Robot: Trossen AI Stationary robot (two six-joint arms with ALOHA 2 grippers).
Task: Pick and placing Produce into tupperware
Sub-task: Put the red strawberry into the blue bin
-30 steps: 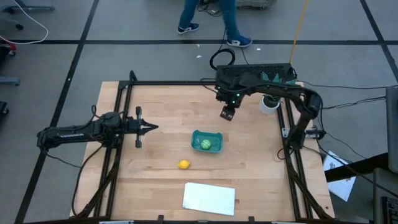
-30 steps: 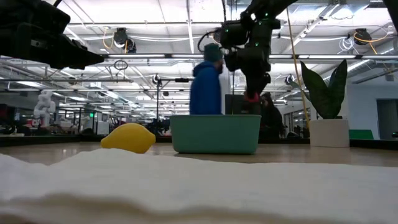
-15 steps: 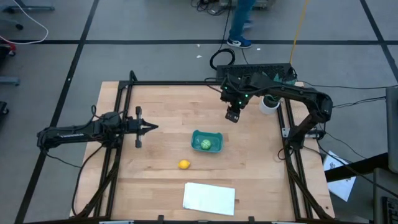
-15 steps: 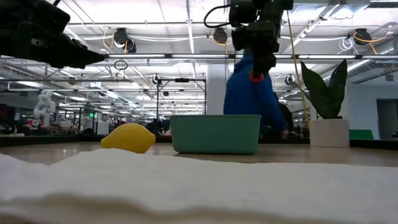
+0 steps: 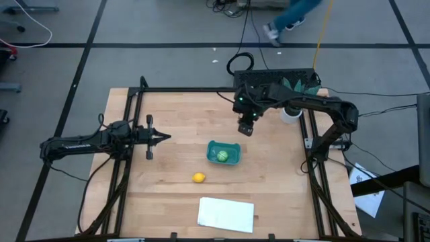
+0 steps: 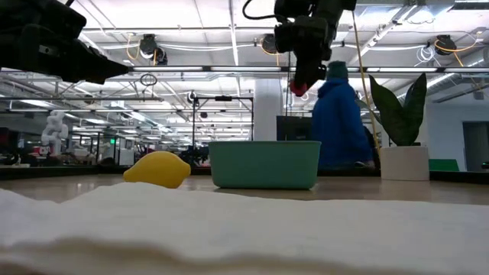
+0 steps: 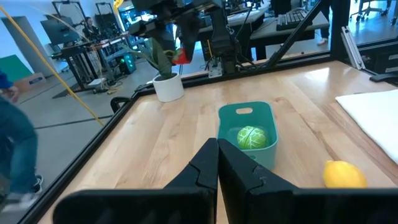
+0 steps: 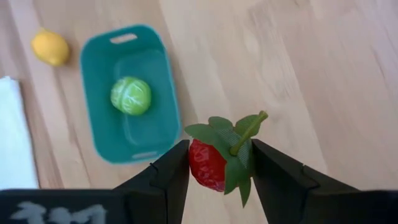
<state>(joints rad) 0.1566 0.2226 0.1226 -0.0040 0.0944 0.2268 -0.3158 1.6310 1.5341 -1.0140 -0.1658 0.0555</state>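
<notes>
A teal tub holds a green ball, a yellow lemon lies near it, and a red strawberry hangs gripped above the table.

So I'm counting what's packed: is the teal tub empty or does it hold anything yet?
Not empty. The tub holds one piece, the green ball; the lemon lies outside on the table, and the strawberry is in the right gripper.

The high view looks straight down on the whole table; the low view sits at tabletop height, close behind the white sheet, facing the room. Both wrist views look along their fingers and share the teal tub.
</notes>
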